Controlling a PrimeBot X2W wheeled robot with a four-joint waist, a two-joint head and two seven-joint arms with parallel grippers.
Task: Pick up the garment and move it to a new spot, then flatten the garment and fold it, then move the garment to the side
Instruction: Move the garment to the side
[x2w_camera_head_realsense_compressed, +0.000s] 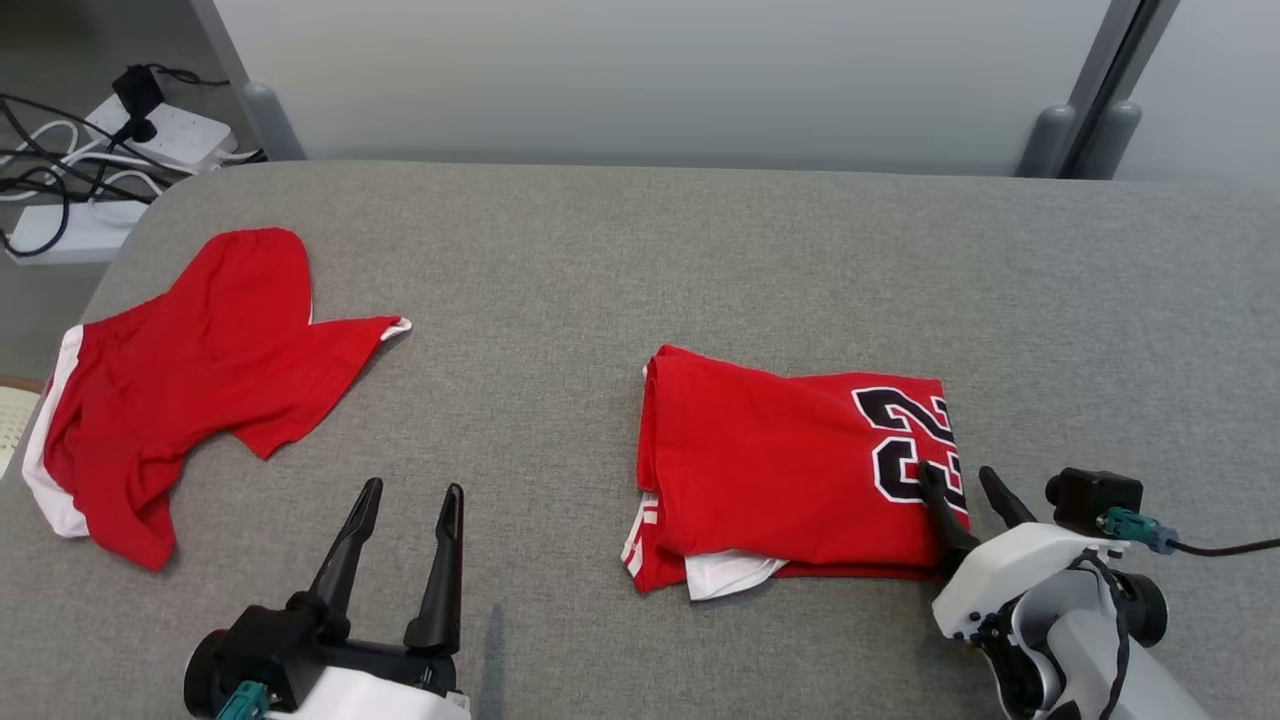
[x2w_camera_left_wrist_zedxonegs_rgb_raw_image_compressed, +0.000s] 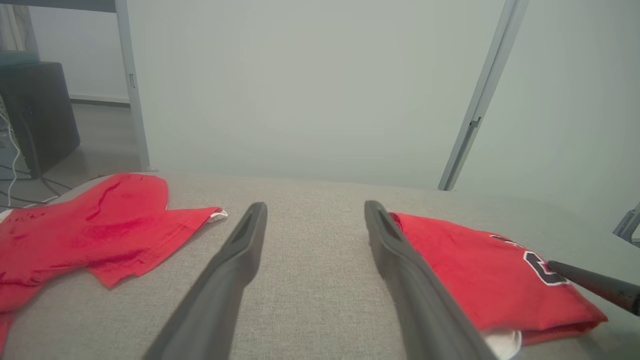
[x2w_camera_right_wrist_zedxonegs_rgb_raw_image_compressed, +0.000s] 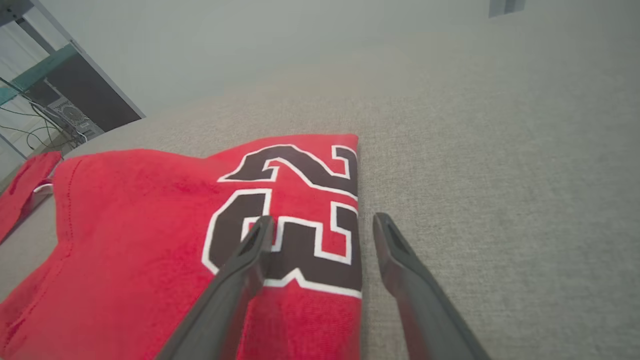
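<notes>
The garment is a red jersey with a black "23", lying folded in a rough rectangle right of centre on the grey fabric table. White fabric pokes out at its near edge. My right gripper is open and straddles the jersey's right edge: one finger rests over the number, the other over bare table. In the right wrist view the gripper holds nothing. My left gripper stands open over bare table, left of the jersey, with nothing between its fingers.
A second red garment with white trim lies crumpled at the table's left edge. White power strips and black cables lie on the floor past the far left corner. A pale partition with grey posts stands behind the table.
</notes>
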